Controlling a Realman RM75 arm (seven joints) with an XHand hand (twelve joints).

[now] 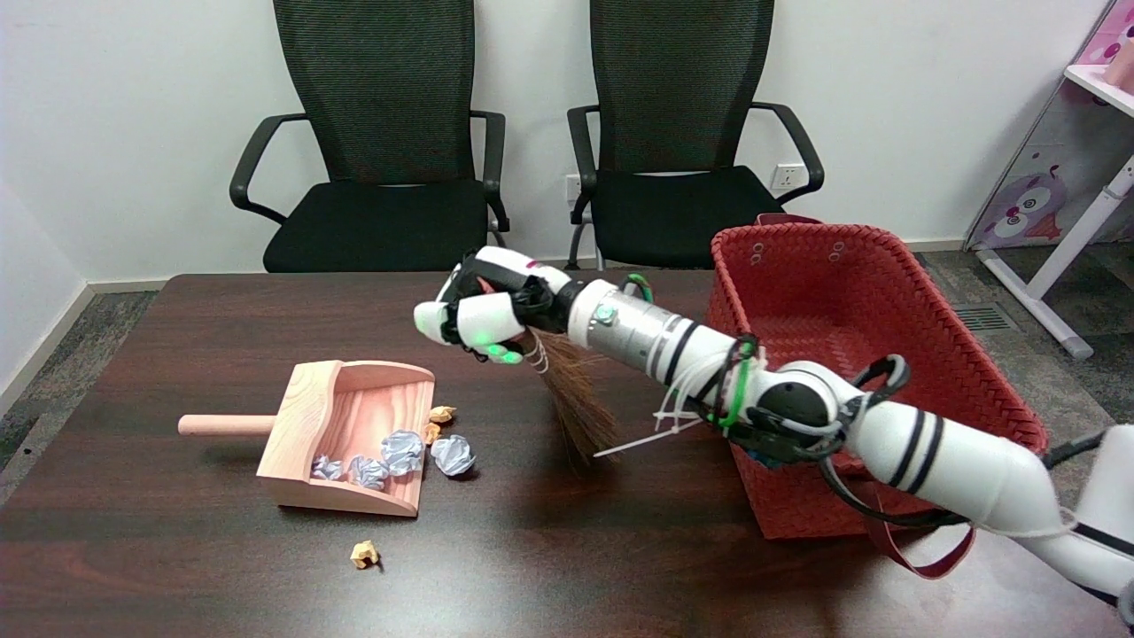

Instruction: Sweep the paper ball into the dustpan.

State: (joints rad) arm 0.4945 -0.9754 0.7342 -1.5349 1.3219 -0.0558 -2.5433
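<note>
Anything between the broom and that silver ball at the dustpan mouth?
Nothing visible. Bare table lies between the broom in the right hand and the silver ball, which sits at the dustpan mouth.

We see a pale matt wooden dustpan [341, 434], crumpled paper balls [452, 454], a bristly straw broom [580, 412], a woven red basket [850, 354] (plastic-looking) and a glossy dark table [177, 567].
</note>
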